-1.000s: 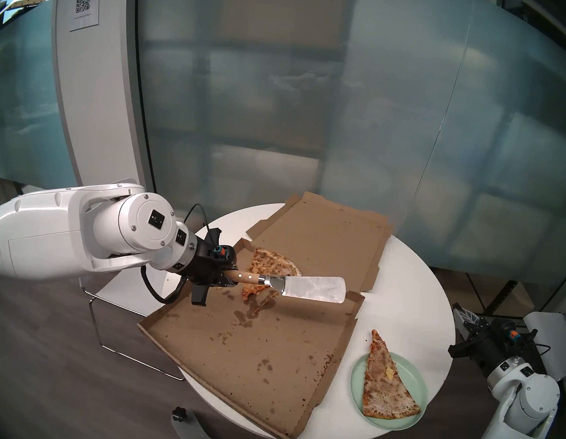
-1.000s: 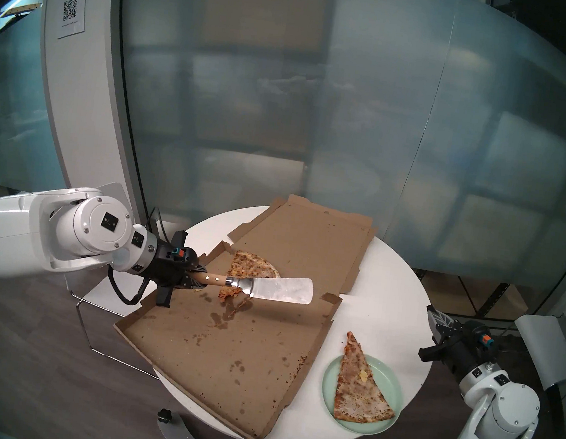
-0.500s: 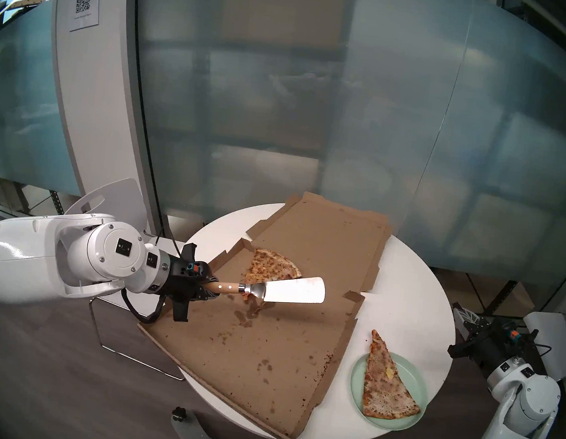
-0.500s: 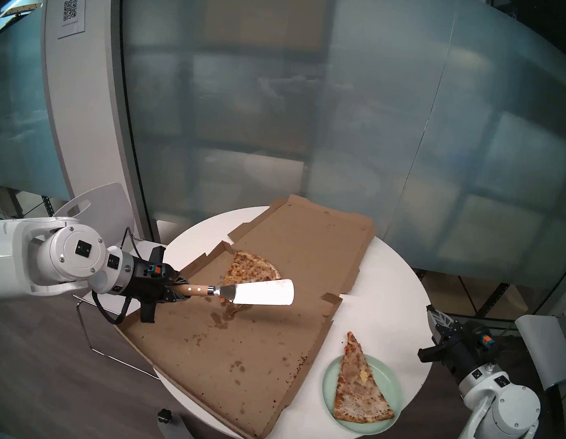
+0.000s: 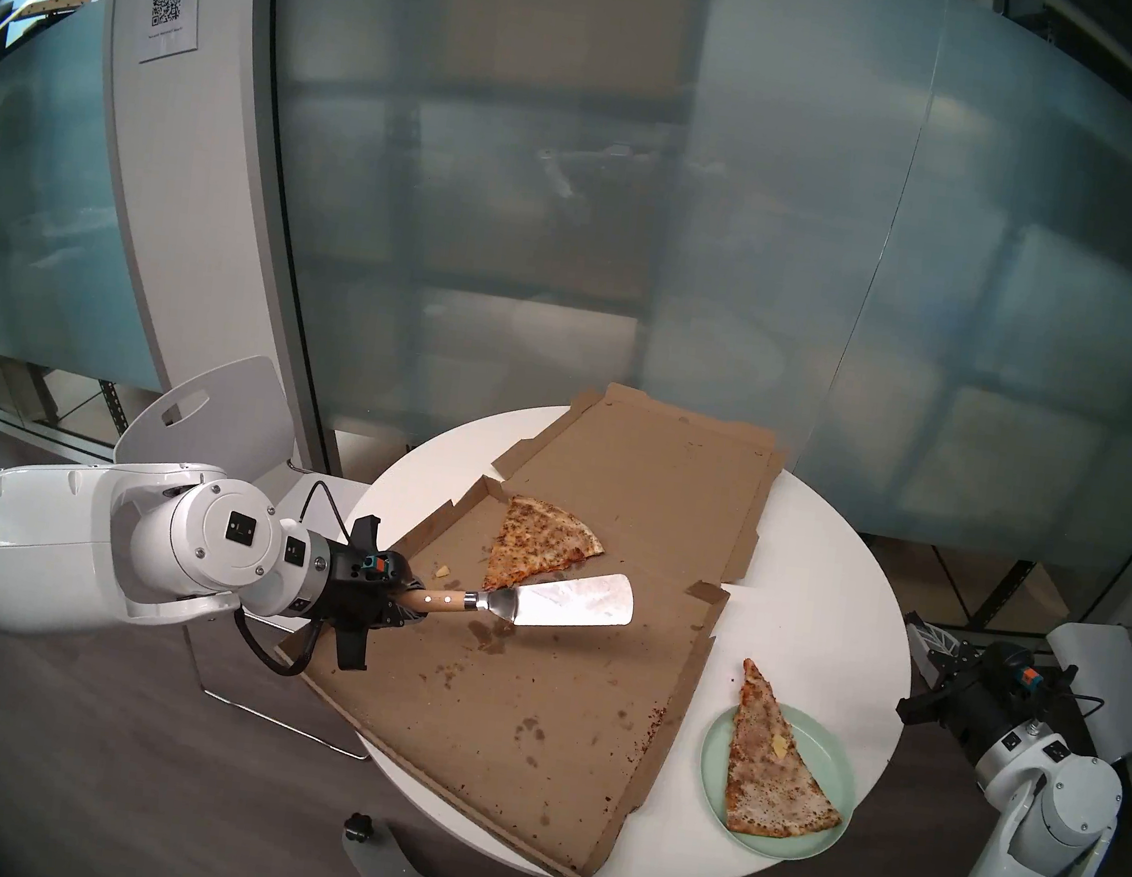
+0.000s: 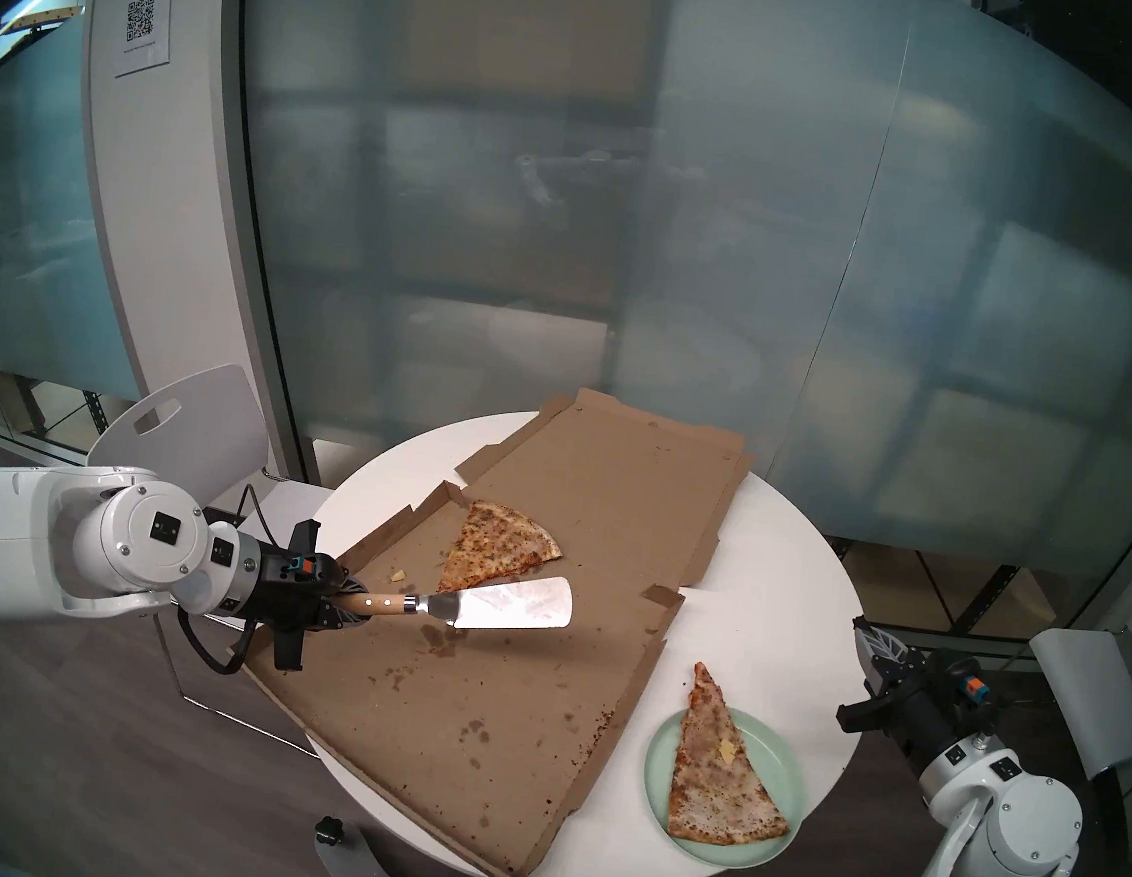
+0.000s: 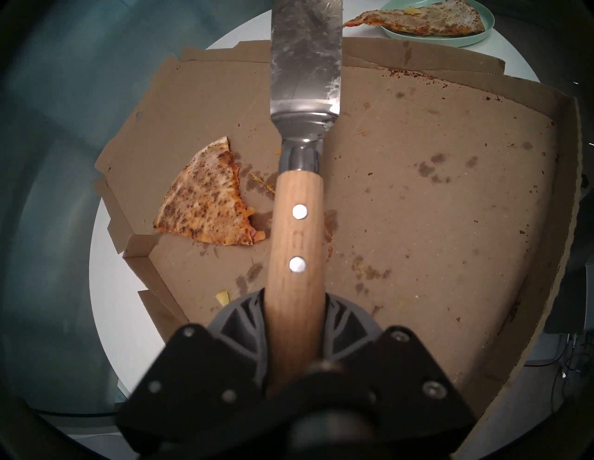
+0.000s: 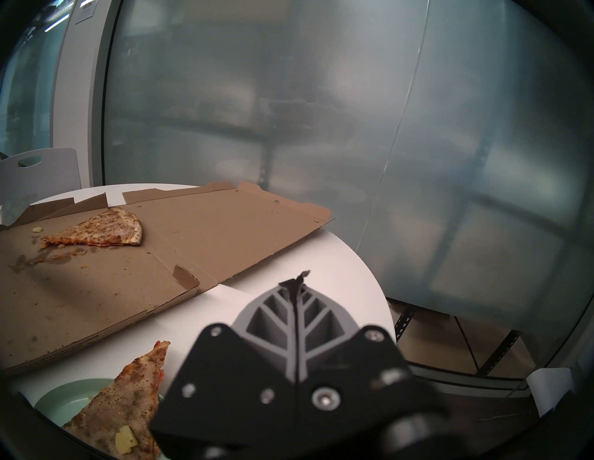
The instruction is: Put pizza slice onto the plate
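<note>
The left pincer (image 5: 408,602), at the middle left of the head view, is clamped on the wooden handle of a spatula (image 5: 556,600), whose bare metal blade hangs over the open pizza box (image 5: 520,715) with nothing on it. Just above the blade in the frame, a shorter, more orange slice (image 5: 538,544) lies in the box, near its upper left corner. Further right, at the lower right of the frame, the pizza slice (image 5: 768,772) lies on the plate (image 5: 823,844), its wide crust end within the rim and its narrow tip jutting past the upper edge over the bare tabletop (image 5: 832,595). I judge the task still under way; I am bringing the spatula down by the slice that remains in the box. At the far right the right pincer (image 5: 920,630) sits closed on nothing, off the tabletop's edge.

The tabletop is round and white, the box brown cardboard with grease stains and crumbs. Behind stand frosted glass walls, a white pillar with a QR sheet (image 5: 169,2) at the upper left, a white chair (image 5: 218,405) at the left, and a dark wood floor
</note>
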